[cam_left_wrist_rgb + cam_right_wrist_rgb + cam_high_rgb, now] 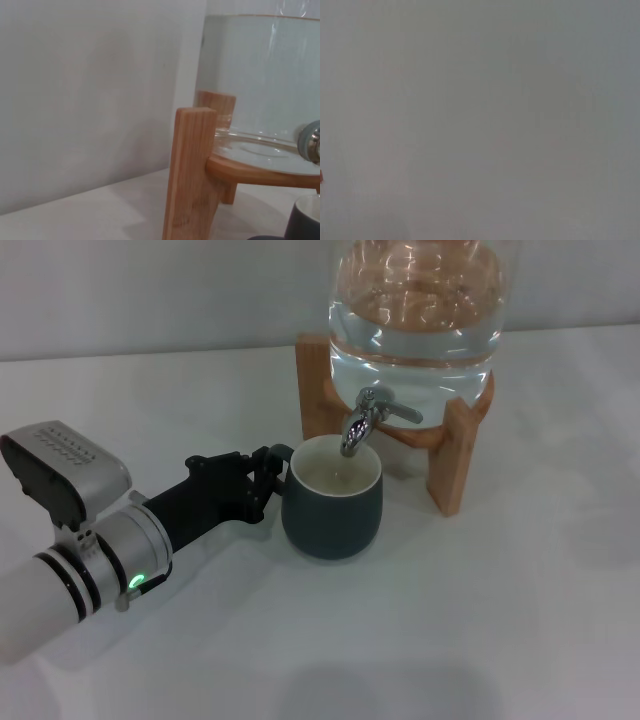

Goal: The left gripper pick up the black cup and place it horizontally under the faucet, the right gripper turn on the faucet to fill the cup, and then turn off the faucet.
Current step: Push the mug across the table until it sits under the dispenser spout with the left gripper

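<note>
The squat matte black cup (332, 508) is stood upright at frame centre, directly beneath the chrome faucet (362, 424). The black two-fingered left gripper (271, 471) is closed on its handle side.

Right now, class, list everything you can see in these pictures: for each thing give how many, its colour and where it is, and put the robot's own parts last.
cup: one, dark grey-black with a cream inside, upright on the table under the tap.
tap: one, shiny chrome, at the bottom front of the jar, its spout over the cup's mouth.
water jar: one, clear glass holding water, sitting on the stand.
stand: one, light brown wood, on the table under the jar.
table: one, white, beneath everything.
wall: one, pale grey, behind the table.
left claw: one, black, at the cup's left side by its handle, on a silver-white arm.
right claw: not seen.
</note>
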`<action>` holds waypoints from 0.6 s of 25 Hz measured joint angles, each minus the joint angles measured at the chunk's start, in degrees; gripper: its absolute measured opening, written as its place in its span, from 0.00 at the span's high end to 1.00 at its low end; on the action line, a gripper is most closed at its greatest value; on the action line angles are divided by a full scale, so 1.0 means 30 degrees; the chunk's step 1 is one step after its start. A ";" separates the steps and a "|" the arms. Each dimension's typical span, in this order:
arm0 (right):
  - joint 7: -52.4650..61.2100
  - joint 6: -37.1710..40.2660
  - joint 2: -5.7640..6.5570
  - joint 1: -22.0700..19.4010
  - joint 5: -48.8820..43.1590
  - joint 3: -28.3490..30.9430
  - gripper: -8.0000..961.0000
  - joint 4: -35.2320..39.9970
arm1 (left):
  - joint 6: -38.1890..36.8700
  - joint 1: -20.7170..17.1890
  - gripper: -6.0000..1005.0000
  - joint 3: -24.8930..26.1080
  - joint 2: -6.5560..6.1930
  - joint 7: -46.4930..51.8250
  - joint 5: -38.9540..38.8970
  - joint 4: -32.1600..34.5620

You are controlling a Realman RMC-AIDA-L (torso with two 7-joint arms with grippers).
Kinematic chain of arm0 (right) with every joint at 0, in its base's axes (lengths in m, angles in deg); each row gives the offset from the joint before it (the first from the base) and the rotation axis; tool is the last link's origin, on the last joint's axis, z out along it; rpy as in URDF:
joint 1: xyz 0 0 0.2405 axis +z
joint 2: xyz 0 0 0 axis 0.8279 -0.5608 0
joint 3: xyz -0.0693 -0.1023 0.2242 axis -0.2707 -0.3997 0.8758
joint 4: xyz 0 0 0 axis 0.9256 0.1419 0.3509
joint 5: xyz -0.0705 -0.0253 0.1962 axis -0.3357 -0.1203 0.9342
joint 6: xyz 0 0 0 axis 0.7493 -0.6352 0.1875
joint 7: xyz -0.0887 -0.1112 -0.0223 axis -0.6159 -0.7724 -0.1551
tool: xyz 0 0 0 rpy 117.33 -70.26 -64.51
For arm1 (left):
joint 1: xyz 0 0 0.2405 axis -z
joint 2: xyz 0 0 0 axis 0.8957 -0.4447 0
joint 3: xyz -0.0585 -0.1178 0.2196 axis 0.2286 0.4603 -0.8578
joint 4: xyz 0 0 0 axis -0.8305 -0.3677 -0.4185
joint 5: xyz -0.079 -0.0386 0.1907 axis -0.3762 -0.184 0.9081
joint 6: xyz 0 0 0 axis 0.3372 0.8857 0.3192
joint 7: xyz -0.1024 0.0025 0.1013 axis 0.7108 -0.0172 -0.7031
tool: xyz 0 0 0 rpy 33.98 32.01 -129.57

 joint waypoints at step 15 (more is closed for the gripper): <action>0.0000 0.0001 0.0055 0.0024 -0.0001 -0.0010 0.12 0.0011 | -0.0001 -0.0059 0.87 0.0013 -0.0007 -0.0012 -0.0010 -0.0002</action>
